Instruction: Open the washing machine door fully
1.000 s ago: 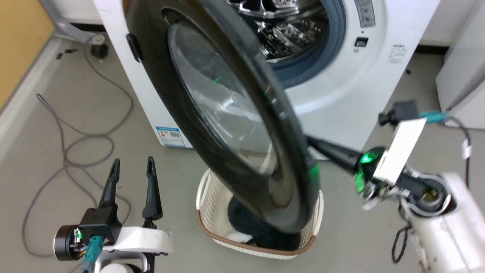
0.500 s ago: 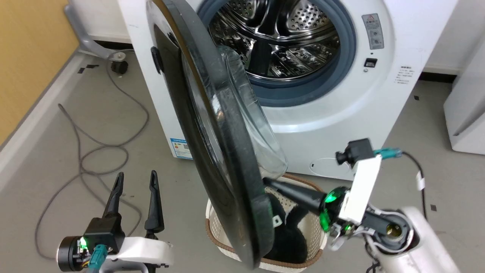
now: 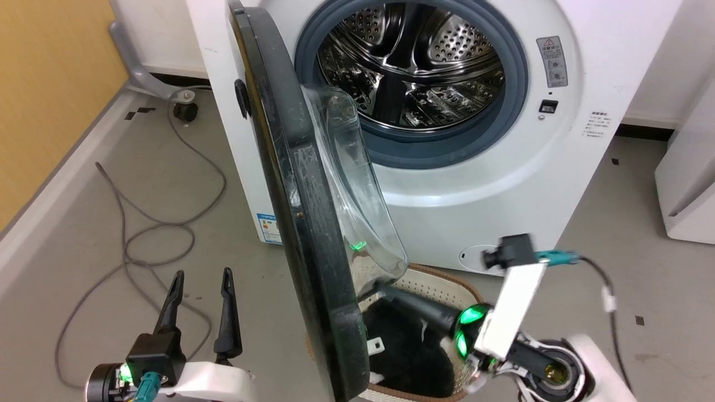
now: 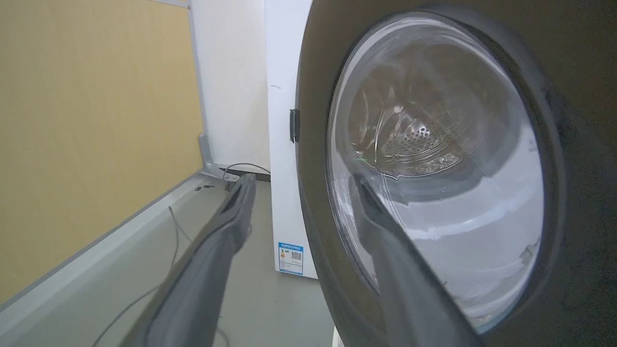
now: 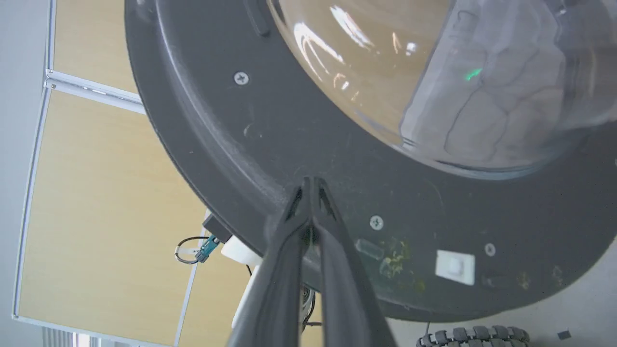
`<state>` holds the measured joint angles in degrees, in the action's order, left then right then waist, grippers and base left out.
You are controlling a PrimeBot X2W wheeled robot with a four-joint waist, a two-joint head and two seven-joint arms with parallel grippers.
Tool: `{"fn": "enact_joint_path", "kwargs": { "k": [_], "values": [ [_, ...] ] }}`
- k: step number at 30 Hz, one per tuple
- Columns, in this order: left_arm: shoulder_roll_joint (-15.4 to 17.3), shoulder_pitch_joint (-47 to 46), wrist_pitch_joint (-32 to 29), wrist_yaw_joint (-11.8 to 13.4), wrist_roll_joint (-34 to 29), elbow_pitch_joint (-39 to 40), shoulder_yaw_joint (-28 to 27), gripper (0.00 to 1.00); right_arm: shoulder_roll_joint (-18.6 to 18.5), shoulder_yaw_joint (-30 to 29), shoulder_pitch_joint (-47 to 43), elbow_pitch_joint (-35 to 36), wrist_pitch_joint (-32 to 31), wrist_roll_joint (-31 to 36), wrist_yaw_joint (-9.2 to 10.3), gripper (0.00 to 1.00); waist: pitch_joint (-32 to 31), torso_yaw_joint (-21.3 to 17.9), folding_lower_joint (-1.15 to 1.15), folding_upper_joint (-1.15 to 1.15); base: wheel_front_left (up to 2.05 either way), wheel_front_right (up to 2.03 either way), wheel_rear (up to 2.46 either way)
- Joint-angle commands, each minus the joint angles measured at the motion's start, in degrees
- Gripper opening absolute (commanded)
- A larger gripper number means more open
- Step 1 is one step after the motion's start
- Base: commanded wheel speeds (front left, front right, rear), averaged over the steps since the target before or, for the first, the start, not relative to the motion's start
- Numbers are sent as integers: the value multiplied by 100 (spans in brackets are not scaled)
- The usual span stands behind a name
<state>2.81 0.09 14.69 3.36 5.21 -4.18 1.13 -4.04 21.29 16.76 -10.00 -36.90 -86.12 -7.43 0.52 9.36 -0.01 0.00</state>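
Observation:
The washing machine door [image 3: 313, 234] stands about half open, edge-on in the head view, its clear glass bowl [image 3: 357, 184] bulging toward the steel drum [image 3: 410, 72]. My right gripper [image 3: 388, 292] is shut, with nothing held. Its fingertips [image 5: 311, 182] press on the dark inner ring of the door [image 5: 337, 144], just below the glass. My left gripper [image 3: 201, 279] hangs open at the lower left, on the door's outer side and apart from it. In the left wrist view the left gripper [image 4: 301, 185] points at the glossy outer face of the door [image 4: 578, 96].
A white laundry basket [image 3: 441, 279] with dark clothes [image 3: 402, 346] sits on the floor under the door's lower edge. A grey cable [image 3: 156, 234] loops over the floor at left, by the yellow wall [image 3: 50, 84]. A white cabinet [image 3: 687, 184] stands at the right.
The door has swung further from the drum, from face-on to edge-on. My shut right gripper has followed along its inner side. The head camera has shifted; the left gripper stays open.

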Motion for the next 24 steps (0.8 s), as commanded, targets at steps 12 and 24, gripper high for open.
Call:
{"fn": "enact_joint_path", "kwargs": {
  "k": [12, 24],
  "values": [
    [7, 82, 30, 24, 19, 5, -88, 100, -974, 63, -257, 702, 4151, 2319, -6, 0, -93, -295, 1, 0, 0, 0, 0],
    [7, 173, 30, 47, 53, 68, -170, 100, -913, -1399, -626, 666, 5187, 6034, -6, 0, -155, -530, 1, 0, 0, 0, 0]
  ]
}}
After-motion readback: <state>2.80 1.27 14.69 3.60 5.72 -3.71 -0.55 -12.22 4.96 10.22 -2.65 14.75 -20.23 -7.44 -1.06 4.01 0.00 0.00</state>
